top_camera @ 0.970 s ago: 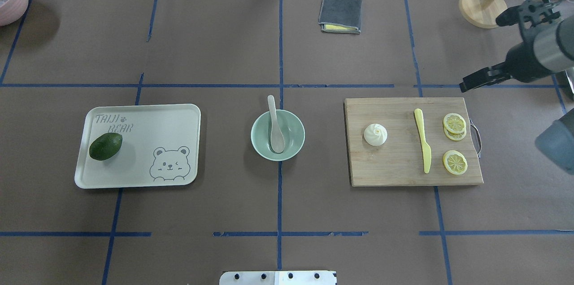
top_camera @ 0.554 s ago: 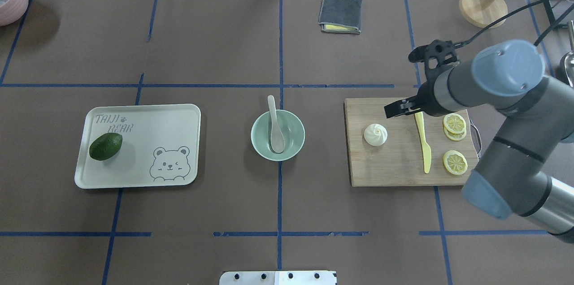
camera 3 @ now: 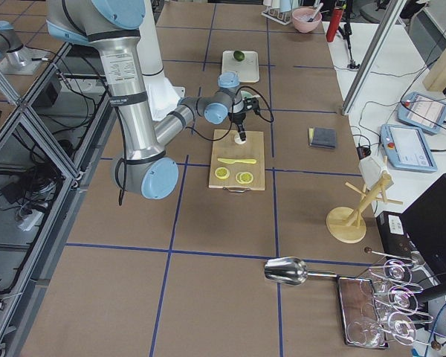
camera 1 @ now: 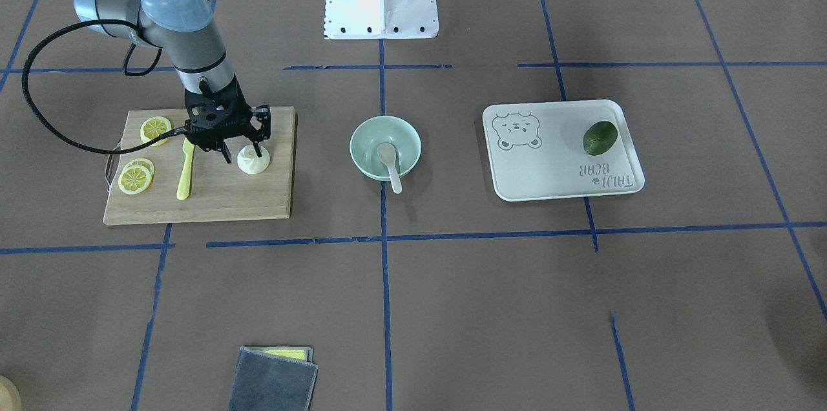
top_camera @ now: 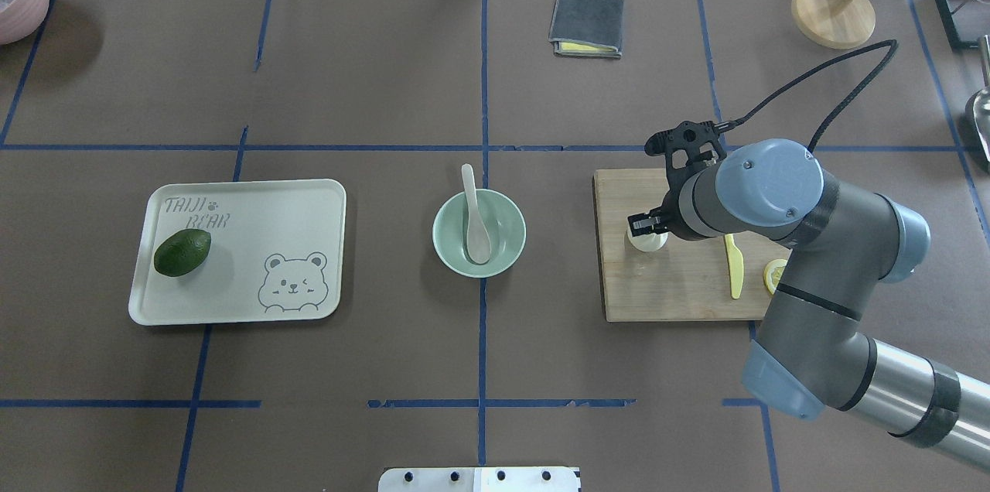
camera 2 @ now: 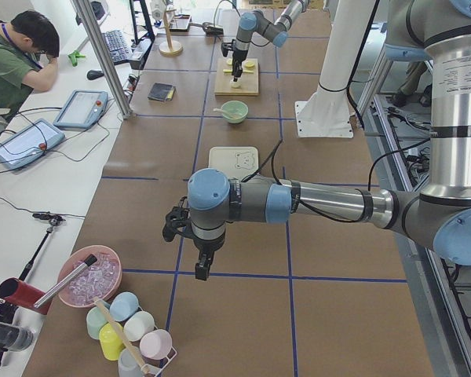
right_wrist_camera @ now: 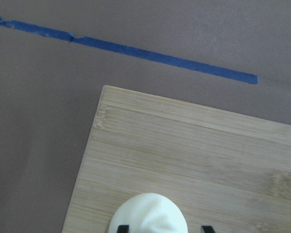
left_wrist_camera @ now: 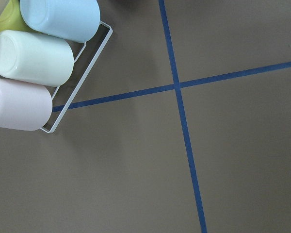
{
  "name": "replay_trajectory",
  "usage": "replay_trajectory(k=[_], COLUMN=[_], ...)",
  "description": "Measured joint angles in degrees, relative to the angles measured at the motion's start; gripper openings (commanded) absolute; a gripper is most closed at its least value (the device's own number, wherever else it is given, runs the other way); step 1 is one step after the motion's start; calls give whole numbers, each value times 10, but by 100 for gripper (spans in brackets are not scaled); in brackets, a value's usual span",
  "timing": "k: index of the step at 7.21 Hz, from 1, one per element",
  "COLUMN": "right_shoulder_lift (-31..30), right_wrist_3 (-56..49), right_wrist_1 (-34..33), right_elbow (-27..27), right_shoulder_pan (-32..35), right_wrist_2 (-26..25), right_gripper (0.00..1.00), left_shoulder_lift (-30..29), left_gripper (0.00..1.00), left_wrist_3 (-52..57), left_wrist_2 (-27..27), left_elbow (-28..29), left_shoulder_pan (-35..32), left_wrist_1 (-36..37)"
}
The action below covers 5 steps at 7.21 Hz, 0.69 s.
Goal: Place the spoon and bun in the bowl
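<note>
The white bun (camera 1: pixel 253 161) sits on the wooden cutting board (camera 1: pixel 219 204). My right gripper (camera 1: pixel 241 156) is open and low over the bun, with one finger on each side of it. In the right wrist view the bun (right_wrist_camera: pixel 149 213) lies between the two fingertips (right_wrist_camera: pixel 121 227). The pale spoon (top_camera: pixel 473 217) lies in the mint-green bowl (top_camera: pixel 445 244), its handle sticking out over the far rim. My left gripper (camera 2: pixel 198 269) shows only in the exterior left view, far from these things, and it is open.
A yellow knife (top_camera: pixel 735 268) and lemon slices (camera 1: pixel 136 178) share the board. A bear tray (top_camera: pixel 255 244) holds a green fruit (top_camera: pixel 182 252). A grey cloth (top_camera: pixel 587 25) and a wooden stand (top_camera: pixel 831 12) are at the far side. Cups (left_wrist_camera: pixel 34 58) lie near the left wrist.
My right arm has swung in from the right edge over the cutting board and come down around the bun. The spoon and bowl have not moved.
</note>
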Motion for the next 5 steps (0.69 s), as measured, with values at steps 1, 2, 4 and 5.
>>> replay_trajectory(k=[1,2,4,5], right_shoulder_lift=[2,5,20,49], right_wrist_3=[0,-1,0,6], right_wrist_1=[-5,-7,-13,-46], right_elbow=[0,-1,-1,0], right_shoulder_pan=[-3,-5,-8,-8], right_wrist_2=[0,0,1,0], right_gripper=[0,0,0,0], left_shoulder_lift=[0,-1,-1,-1], left_gripper=[100,100,100,100], left_wrist_3=[0,0,0,0], left_wrist_2=[0,0,0,0], left_elbow=[0,0,-1,-2], left_shoulder_pan=[0,0,0,0], left_wrist_1=[0,-1,-1,-1])
